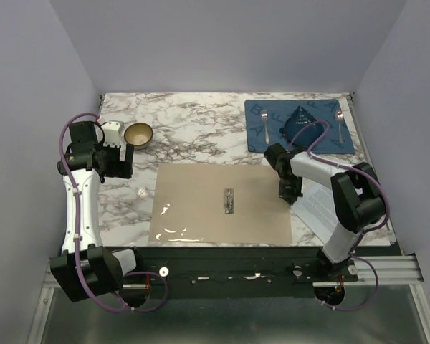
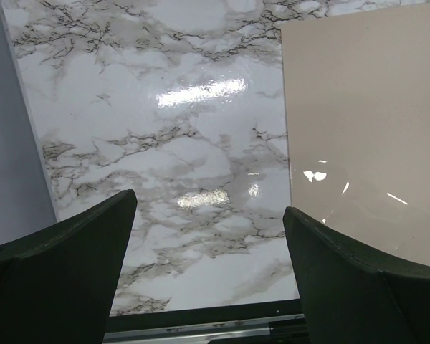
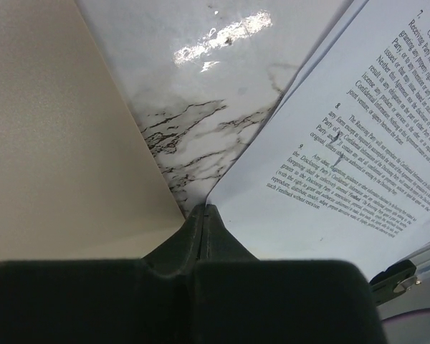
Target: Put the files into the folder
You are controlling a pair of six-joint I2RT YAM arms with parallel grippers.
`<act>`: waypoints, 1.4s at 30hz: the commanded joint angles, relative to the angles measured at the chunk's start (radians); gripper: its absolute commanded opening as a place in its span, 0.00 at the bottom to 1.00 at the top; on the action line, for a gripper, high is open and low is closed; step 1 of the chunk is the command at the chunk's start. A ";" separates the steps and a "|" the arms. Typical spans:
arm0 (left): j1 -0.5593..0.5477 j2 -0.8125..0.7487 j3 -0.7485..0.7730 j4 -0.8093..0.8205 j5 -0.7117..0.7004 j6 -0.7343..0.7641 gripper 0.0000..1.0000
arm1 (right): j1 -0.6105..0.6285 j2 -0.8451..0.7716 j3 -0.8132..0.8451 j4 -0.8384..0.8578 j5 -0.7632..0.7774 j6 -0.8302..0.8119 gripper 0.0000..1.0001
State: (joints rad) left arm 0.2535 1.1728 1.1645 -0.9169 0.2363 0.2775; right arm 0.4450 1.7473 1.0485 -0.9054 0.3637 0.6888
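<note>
The tan folder [image 1: 201, 208] lies open and flat on the marble table, with a small metal clip [image 1: 230, 201] on its spine. The files [image 1: 319, 208], white sheets of printed text, lie just right of it. My right gripper [image 1: 292, 201] is down at their far-left corner. In the right wrist view it [image 3: 205, 211] is shut on that corner of the files [image 3: 344, 143], whose edge curls up into the fingertips, with the folder [image 3: 57, 143] at left. My left gripper [image 2: 210, 236] is open over bare marble, left of the folder [image 2: 365, 107].
A blue placemat [image 1: 299, 125] with cutlery and a folded blue napkin lies at the back right. A brown bowl [image 1: 137, 134] stands at the back left beside my left arm. A small spot of glare shows on the marble left of the folder.
</note>
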 commanded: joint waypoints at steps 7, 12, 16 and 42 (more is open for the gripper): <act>0.007 -0.007 0.006 0.016 -0.032 0.023 0.99 | -0.002 -0.083 -0.056 0.060 -0.146 0.020 0.01; 0.006 -0.007 0.012 0.016 -0.029 0.017 0.99 | 0.056 -0.144 -0.050 0.053 -0.172 0.011 0.01; 0.007 -0.007 0.017 0.013 -0.026 0.012 0.99 | 0.174 -0.146 -0.027 0.030 -0.137 0.006 0.01; 0.006 -0.009 0.026 0.006 -0.035 0.023 0.99 | 0.512 -0.080 0.211 0.019 -0.086 -0.129 0.51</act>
State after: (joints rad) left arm 0.2535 1.1725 1.1667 -0.9073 0.2127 0.2836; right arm 0.9680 1.7374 1.2118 -0.8307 0.1558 0.5426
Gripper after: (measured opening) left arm 0.988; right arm 0.419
